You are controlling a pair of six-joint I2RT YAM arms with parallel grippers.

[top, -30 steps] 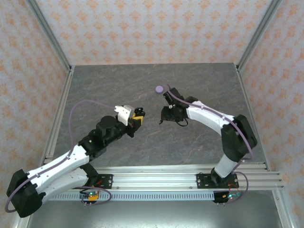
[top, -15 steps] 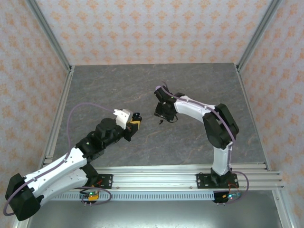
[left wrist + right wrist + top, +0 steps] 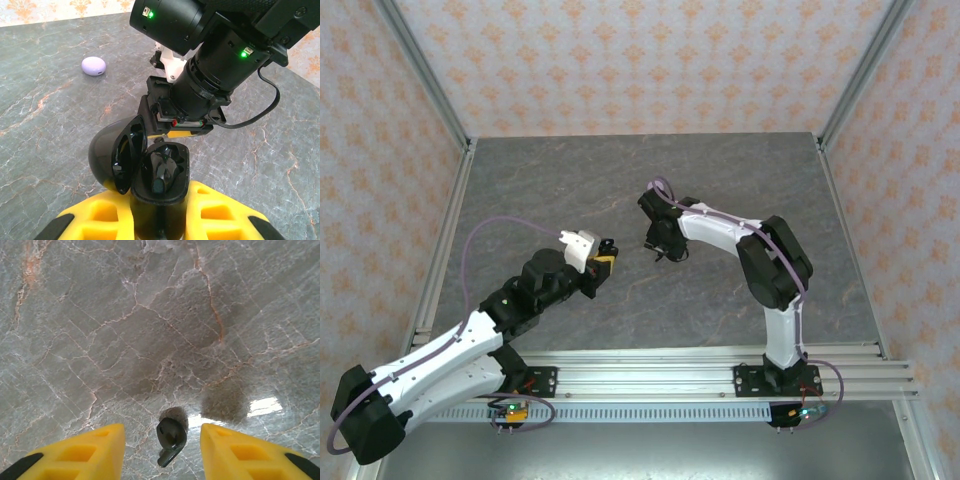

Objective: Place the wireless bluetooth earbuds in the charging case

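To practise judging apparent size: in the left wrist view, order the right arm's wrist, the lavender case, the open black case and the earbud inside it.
1. right arm's wrist
2. open black case
3. earbud
4. lavender case, which lies farther off.

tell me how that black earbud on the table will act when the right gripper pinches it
Probably very light: the black earbud looks tiny between the open jaws of the right gripper. Its glossy rounded head may slip from a pinch. On the smooth table it would likely skid or pivot if nudged on one side.
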